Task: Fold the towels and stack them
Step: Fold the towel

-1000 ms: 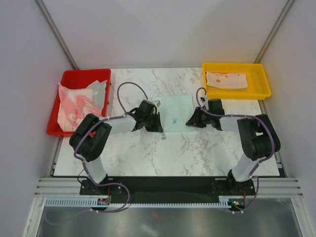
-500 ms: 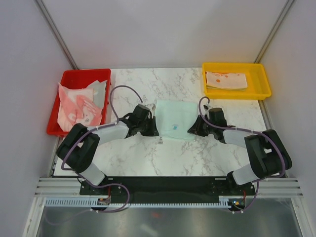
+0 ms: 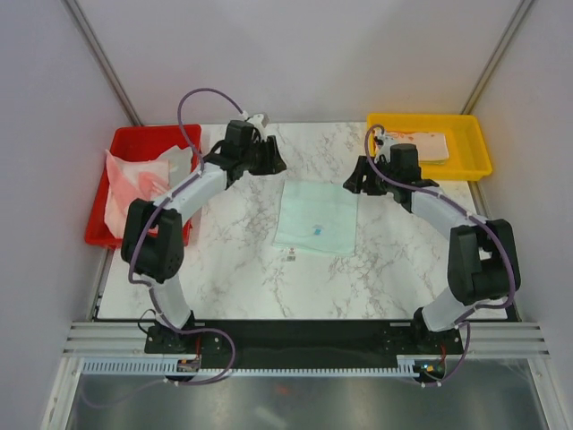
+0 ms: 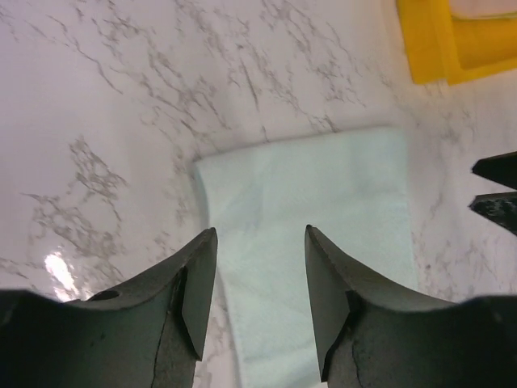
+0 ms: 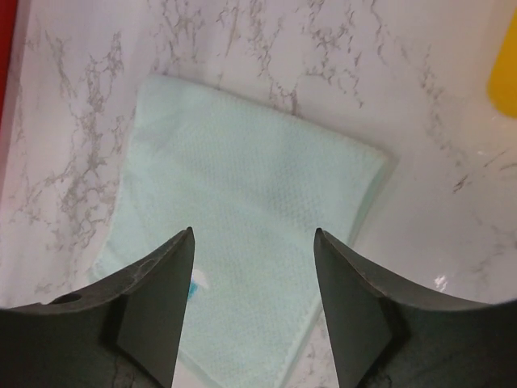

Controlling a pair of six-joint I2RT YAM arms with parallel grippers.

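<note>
Mint towel [image 3: 316, 216] lies flat; L claw [image 4: 260, 242] & R claw [image 5: 253, 238] both wide open (nothing held), hovering near its far corners.

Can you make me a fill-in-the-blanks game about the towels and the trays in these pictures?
The towel lying flat on the table is mint ____.
The tray on the left, with pink towels, is ____.
The tray on the right, with a folded cream towel, is ____.
The left gripper and the right gripper are both ____, holding nothing.
Missing words: green, red, yellow, open.
</note>
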